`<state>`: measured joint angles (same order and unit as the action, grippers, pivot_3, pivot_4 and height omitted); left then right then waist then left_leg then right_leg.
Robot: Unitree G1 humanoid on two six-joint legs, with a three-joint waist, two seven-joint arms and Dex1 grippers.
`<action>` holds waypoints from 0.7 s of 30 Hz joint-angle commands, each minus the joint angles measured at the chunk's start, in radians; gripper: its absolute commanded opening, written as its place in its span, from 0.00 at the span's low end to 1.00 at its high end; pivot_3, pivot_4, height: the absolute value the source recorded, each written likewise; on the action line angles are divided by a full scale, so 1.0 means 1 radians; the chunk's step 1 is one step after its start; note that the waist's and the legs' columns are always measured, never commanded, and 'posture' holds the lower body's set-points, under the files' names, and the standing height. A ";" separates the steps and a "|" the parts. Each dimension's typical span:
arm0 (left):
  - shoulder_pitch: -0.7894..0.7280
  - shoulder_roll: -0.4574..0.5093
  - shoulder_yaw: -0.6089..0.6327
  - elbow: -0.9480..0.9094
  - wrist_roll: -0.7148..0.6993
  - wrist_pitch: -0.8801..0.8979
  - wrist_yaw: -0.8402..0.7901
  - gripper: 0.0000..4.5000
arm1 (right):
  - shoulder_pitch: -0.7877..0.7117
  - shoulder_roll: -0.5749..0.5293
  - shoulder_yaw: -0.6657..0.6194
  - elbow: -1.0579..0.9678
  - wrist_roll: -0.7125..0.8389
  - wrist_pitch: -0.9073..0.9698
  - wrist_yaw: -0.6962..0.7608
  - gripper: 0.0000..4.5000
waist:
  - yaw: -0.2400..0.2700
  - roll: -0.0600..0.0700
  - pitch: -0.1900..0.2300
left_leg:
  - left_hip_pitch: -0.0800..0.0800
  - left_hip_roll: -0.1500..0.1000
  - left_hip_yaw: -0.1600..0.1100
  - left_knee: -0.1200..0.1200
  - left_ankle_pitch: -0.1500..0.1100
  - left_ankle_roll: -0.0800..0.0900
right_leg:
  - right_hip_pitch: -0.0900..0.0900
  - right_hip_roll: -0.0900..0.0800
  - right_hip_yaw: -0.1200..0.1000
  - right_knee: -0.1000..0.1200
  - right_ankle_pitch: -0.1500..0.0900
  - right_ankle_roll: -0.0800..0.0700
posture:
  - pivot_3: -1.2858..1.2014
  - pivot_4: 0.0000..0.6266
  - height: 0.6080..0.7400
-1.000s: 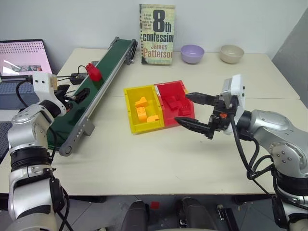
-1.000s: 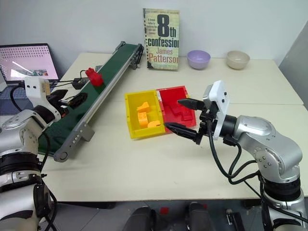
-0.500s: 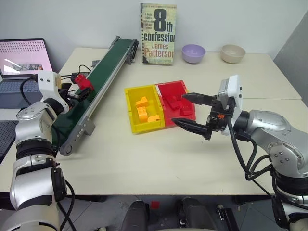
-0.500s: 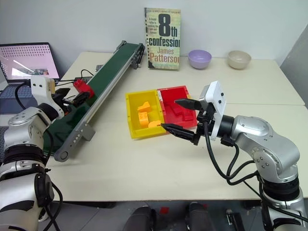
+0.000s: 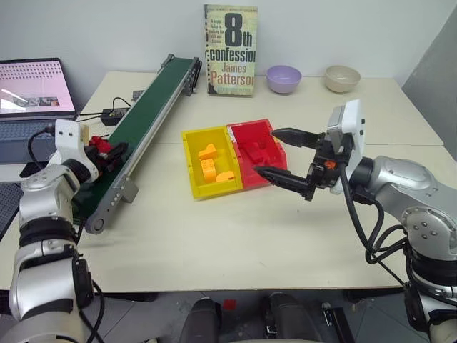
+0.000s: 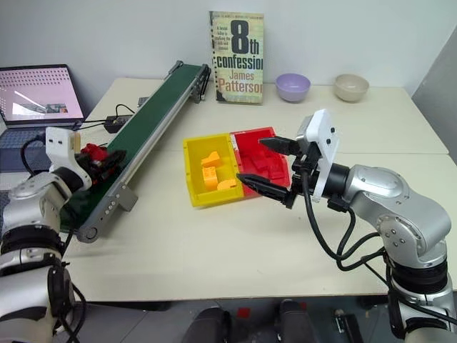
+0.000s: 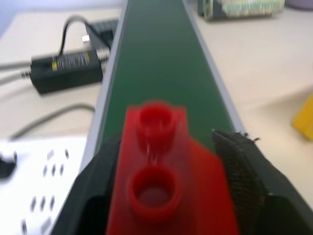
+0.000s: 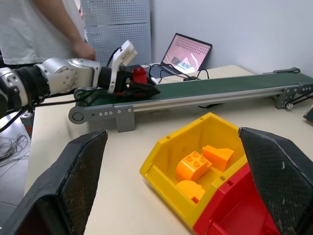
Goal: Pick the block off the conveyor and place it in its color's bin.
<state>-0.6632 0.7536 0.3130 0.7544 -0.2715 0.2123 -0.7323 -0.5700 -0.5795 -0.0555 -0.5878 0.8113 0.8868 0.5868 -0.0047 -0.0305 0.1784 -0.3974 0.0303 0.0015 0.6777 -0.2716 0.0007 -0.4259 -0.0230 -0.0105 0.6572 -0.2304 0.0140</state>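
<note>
The red block [image 7: 155,176] sits at the near end of the dark green conveyor [image 5: 153,107]. My left gripper [image 5: 108,151] is shut on it, a black finger pressed against each side of the block [image 5: 100,146]. The same grip shows in the right wrist view, block [image 8: 139,74] included. The red bin [image 5: 246,126] stands mid-table, joined to a yellow one, and holds several red blocks. My right gripper [image 5: 265,151] hovers open over the red bin's near right corner with nothing between its fingers [image 8: 73,171].
The yellow bin [image 5: 194,133] holds orange blocks. A book [image 5: 230,50] stands at the back, with a purple bowl [image 5: 283,77] and a beige bowl [image 5: 342,77]. A laptop [image 5: 32,89] and power adapter [image 5: 114,116] lie left of the belt. A person [image 8: 49,24] stands beyond.
The red block travelled down the belt toward its near end. My left gripper sank slightly and closed on it. The right arm stayed in place.
</note>
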 commanded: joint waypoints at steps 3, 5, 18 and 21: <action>0.044 0.040 0.056 -0.155 -0.043 0.064 0.024 0.34 | -0.027 0.004 -0.017 -0.027 0.027 -0.006 -0.024 1.00 | 0.004 0.000 0.000 | 0.000 0.000 -0.001 0.000 0.000 0.000 | 0.000 0.000 0.000 0.001 0.000 0.000 | 0.52 0.24 1.00; 0.055 0.040 0.065 -0.195 -0.051 0.087 0.031 0.34 | -0.024 0.004 -0.019 -0.022 0.026 -0.014 -0.024 1.00 | 0.004 0.000 0.000 | 0.000 0.000 -0.001 0.000 0.000 0.000 | 0.000 0.000 0.000 0.001 0.000 0.000 | 0.52 0.24 1.00; -0.149 -0.062 -0.117 -0.320 -0.050 0.180 -0.067 0.34 | 0.076 -0.050 -0.020 -0.060 -0.137 -0.037 -0.142 1.00 | 0.016 -0.001 0.000 | -0.001 -0.003 0.002 0.001 0.000 0.000 | 0.001 0.002 -0.001 0.000 0.000 0.000 | 0.52 0.24 1.00; -0.217 -0.131 -0.192 -0.336 -0.044 0.190 -0.112 0.34 | 0.123 -0.040 -0.041 -0.108 -0.155 -0.005 -0.217 1.00 | 0.012 -0.001 0.000 | -0.001 -0.004 0.003 0.001 0.000 0.000 | 0.001 0.002 0.001 -0.001 0.000 0.000 | 0.52 0.24 1.00</action>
<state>-0.8371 0.6401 0.1559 0.4608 -0.3118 0.4053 -0.8132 -0.4557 -0.6201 -0.0605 -0.6307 0.6738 0.8724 0.4149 0.0073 -0.0313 0.1782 -0.3985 0.0266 0.0044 0.6786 -0.2716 0.0006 -0.4252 -0.0208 -0.0098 0.6559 -0.2303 0.0145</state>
